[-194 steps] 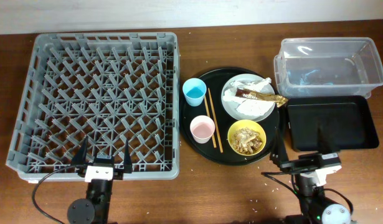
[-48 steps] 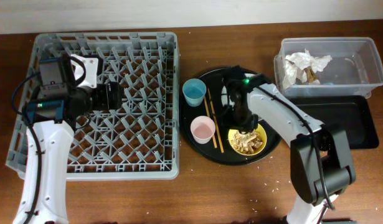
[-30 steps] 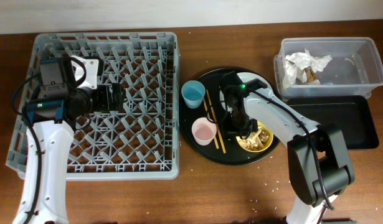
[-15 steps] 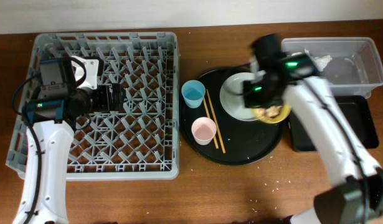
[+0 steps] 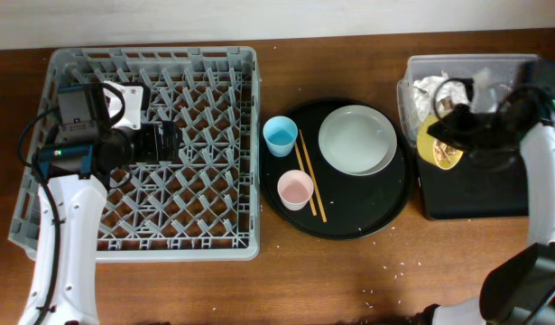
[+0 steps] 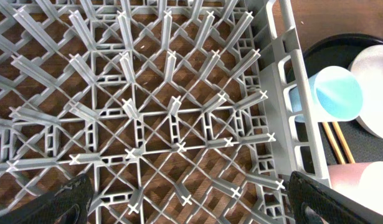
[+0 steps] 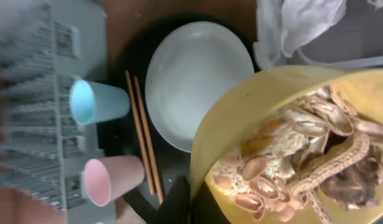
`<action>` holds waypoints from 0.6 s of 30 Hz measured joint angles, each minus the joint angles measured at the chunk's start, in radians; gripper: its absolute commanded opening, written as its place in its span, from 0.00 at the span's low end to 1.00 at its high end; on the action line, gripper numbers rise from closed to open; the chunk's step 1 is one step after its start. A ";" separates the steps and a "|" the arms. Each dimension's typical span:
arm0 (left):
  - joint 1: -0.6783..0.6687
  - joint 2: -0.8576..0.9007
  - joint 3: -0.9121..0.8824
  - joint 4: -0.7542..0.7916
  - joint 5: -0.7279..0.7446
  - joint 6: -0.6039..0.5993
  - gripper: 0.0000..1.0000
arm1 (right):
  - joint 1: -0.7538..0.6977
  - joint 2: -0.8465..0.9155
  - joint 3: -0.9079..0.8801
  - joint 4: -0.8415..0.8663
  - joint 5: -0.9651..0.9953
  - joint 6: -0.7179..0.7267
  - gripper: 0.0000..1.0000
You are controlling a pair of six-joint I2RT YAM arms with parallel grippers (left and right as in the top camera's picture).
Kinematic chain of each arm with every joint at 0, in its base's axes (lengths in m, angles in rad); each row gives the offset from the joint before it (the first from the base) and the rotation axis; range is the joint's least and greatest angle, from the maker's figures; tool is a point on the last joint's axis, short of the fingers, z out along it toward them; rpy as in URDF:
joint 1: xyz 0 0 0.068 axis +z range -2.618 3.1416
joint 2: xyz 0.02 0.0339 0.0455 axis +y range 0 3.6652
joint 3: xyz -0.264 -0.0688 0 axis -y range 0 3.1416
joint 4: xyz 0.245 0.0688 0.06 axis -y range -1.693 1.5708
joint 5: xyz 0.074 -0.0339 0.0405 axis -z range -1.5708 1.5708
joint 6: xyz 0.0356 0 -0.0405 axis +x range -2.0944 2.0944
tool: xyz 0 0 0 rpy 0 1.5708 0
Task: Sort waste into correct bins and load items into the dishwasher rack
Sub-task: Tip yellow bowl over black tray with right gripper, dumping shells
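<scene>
Brown wood ran under everything on your table. Nearest on the right lay the black tray (image 5: pixel 480 191), its long axis left to right, bare where it showed. Over its far left corner your right gripper (image 7: pixel 192 198) was clamped on the rim of the yellow bowl (image 7: pixel 238 124), with scraps (image 7: pixel 303 155) heaped inside. The bowl was tipped, its mouth turned up and toward the near right; being round, it gave you no long axis to line up. So the tray lay below the bowl and to its near right, and the clear tub (image 5: pixel 530 61) holding the napkins (image 5: pixel 430 88) sat just beyond, on the far side. By my judgement the scraps belonged in the tray, so you would have needed to bring the bowl right and nearer before tipping further. Your left gripper (image 6: pixel 191 186) hung spread wide over the rack (image 5: pixel 151 246), well apart to the left.
</scene>
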 measured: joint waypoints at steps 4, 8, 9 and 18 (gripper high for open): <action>0.000 0.000 0.000 0.000 0.000 0.000 0.99 | -0.121 0.001 -0.101 0.072 -0.147 -0.046 0.04; 0.000 0.000 0.000 0.000 0.000 0.000 0.99 | -0.225 0.002 -0.222 0.183 -0.285 -0.065 0.04; 0.000 0.000 0.000 0.000 0.000 0.000 0.99 | -0.255 0.004 -0.251 0.203 -0.320 -0.068 0.04; 0.000 0.000 0.000 0.000 0.000 0.000 0.99 | -0.407 0.056 -0.296 0.236 -0.576 -0.084 0.04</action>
